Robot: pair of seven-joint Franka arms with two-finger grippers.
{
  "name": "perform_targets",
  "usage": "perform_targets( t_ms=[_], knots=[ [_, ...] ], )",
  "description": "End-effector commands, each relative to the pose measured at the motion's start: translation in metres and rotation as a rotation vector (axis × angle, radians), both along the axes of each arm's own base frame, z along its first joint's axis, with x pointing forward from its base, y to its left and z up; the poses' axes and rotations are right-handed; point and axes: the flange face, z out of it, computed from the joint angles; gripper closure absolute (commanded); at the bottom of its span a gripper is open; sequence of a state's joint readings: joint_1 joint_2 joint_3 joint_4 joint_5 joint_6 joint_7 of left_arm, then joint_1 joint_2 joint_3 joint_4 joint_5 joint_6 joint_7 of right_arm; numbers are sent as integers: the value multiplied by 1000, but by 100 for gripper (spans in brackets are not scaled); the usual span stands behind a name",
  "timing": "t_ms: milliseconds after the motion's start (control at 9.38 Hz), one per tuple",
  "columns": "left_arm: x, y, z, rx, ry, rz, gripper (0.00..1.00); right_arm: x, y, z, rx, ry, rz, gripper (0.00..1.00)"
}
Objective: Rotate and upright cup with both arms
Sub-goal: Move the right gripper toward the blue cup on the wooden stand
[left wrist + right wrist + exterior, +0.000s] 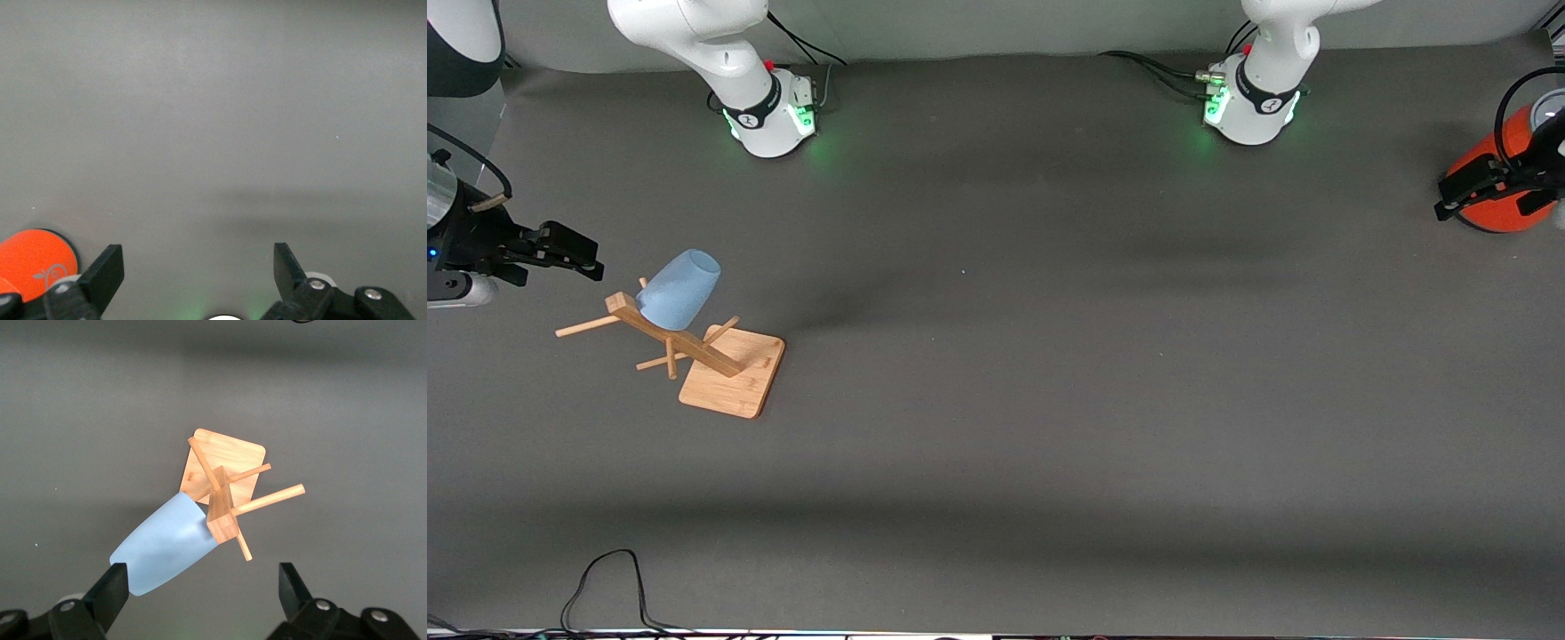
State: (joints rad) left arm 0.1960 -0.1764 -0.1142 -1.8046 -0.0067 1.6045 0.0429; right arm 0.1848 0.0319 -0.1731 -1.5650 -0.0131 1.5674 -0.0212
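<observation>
right claw (574, 253) spread, empty, up over desk (1049, 400) edge at right arm's end | cup (679, 289) hung tilted on wooden rack (694, 351) peg, just beside right claw, untouched | left claw (199, 270) spread, empty, by orange cylinder (1498, 191), well apart from cup

A dark grey, matte worktop (1049, 400) carries a wooden peg stand, whose square base (734, 373) lies flat toward the right arm's end. An orange-red cylinder (1494, 191) stands at the left arm's end. Both arms' green-lit bases (774, 120) sit along the edge farthest from the front camera
</observation>
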Motion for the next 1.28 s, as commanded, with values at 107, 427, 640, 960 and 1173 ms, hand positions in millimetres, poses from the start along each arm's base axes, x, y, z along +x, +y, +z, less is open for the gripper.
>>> perform_targets(
  t_ms=[107,427,640,960,1173],
  knots=[
    [-8,0,-4,0,-19,-15,0,-3,4,3,30,46,-9,0],
    [-8,2,-5,-2,-16,-12,0,-25,19,-1,123,195,-83,0],
    [-10,1,-7,-2,-10,-11,0,-30,38,-4,176,271,-309,0],
    [-10,1,-8,-2,-7,-13,0,-14,30,-62,181,414,-541,0],
    [-10,1,-7,-2,-8,-13,0,-14,21,-96,167,462,-574,0]
  ],
)
